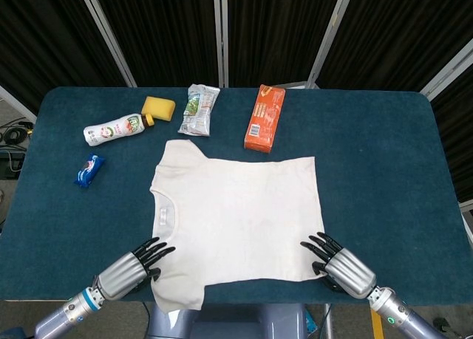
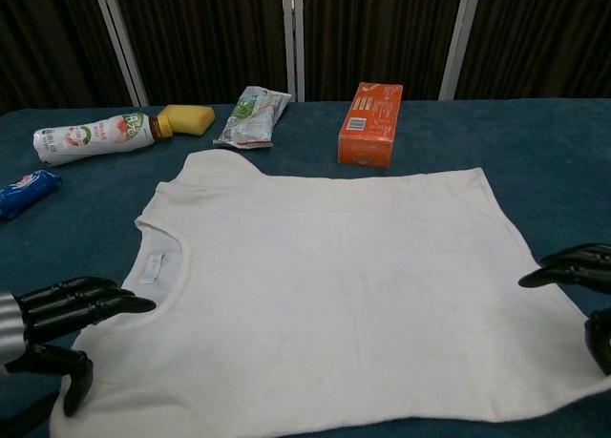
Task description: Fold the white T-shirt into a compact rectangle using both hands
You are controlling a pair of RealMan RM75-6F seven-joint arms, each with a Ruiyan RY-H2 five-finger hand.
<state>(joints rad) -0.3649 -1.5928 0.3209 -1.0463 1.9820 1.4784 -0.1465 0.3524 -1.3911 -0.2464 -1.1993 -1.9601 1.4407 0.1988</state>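
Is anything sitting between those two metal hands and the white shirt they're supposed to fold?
Nothing visible does. The left hand and right hand are at the near corners of the flat white cotton T-shirt. The orange cardboard box and crinkled snack packet lie beyond the shirt's far edge.

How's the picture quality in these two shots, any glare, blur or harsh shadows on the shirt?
Head view: even, soft light, the white T-shirt sharp, no glare, only faint shadow at its edges. Chest view: the shirt looks slightly cooler-toned and stretched wide toward the camera; the left hand and right hand are cut off by the frame edges; no motion blur in either.
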